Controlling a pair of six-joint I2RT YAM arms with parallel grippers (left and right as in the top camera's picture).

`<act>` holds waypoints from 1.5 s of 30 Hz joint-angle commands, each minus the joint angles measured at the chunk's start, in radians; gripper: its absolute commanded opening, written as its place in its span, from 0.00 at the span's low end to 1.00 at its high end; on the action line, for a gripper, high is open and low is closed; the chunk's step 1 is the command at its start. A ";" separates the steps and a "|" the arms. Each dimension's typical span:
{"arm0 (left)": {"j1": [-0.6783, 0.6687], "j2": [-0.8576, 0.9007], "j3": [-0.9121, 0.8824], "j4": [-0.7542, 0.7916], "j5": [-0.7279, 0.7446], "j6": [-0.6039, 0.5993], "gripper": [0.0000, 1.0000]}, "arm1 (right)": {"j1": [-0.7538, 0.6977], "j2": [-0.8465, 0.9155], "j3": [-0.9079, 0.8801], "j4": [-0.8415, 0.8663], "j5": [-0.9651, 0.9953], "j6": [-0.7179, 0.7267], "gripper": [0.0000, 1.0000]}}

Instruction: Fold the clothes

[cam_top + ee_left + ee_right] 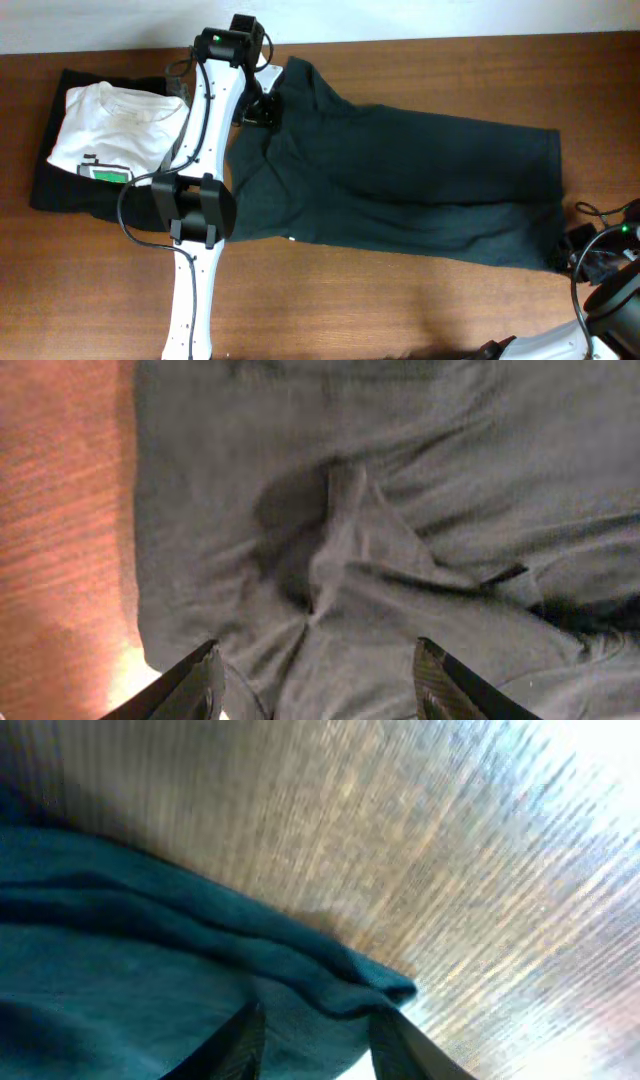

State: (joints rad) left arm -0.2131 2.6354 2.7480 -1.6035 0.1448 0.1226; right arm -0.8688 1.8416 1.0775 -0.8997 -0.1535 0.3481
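Observation:
The dark grey-green T-shirt (420, 180) lies spread on the wooden table, wrinkled at its left end. My left gripper (262, 108) hovers over that left end near the table's back. In the left wrist view its fingers (318, 675) are partly open above creased cloth (400, 510), holding nothing. My right gripper (578, 255) is at the shirt's lower right corner. In the right wrist view its fingers (315, 1040) stand apart on either side of the cloth's corner fold (120, 940), with cloth between them.
A white tee with green print (115, 125) lies on a folded black garment (60, 190) at the left, beside the left arm. Bare wood (400, 310) runs along the front. Cables (600, 215) lie at the right edge.

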 commanded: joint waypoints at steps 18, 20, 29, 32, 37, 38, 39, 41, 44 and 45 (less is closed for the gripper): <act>-0.013 0.000 0.022 -0.081 0.109 0.066 0.62 | -0.042 0.011 0.267 -0.257 0.229 0.110 0.47; -0.024 0.000 0.022 -0.070 0.139 0.080 0.65 | -0.042 0.011 0.298 -0.266 0.169 0.100 0.50; -0.157 0.037 -0.030 0.058 0.152 0.214 0.64 | 0.058 0.010 0.342 -0.252 -0.176 -0.082 0.51; -0.208 0.037 -0.030 0.036 0.116 0.242 0.65 | 0.127 0.011 0.342 -0.240 -0.174 -0.083 0.52; -0.218 0.037 -0.030 0.008 -0.031 0.128 0.66 | 0.195 0.011 0.342 -0.196 -0.157 -0.084 0.52; -0.212 0.037 -0.029 -0.002 -0.031 0.128 0.66 | 0.197 0.011 0.342 -0.186 -0.168 -0.100 0.52; -0.202 0.034 -0.023 -0.018 -0.031 0.128 0.67 | 0.201 0.011 0.342 -0.177 -0.188 -0.133 0.52; -0.179 0.024 -0.011 -0.030 -0.030 0.127 0.68 | 0.207 0.011 0.342 -0.148 -0.260 -0.183 0.52; -0.135 0.006 0.029 0.013 -0.009 0.102 0.75 | 0.208 0.010 0.342 -0.104 -0.322 -0.196 0.53; -0.119 0.006 0.052 0.046 0.026 0.102 0.80 | 0.209 0.010 0.342 -0.088 -0.337 -0.220 0.53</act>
State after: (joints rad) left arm -0.3748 2.6560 2.7365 -1.5997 0.1329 0.2497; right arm -0.6701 1.8526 1.4010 -1.0073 -0.4152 0.1825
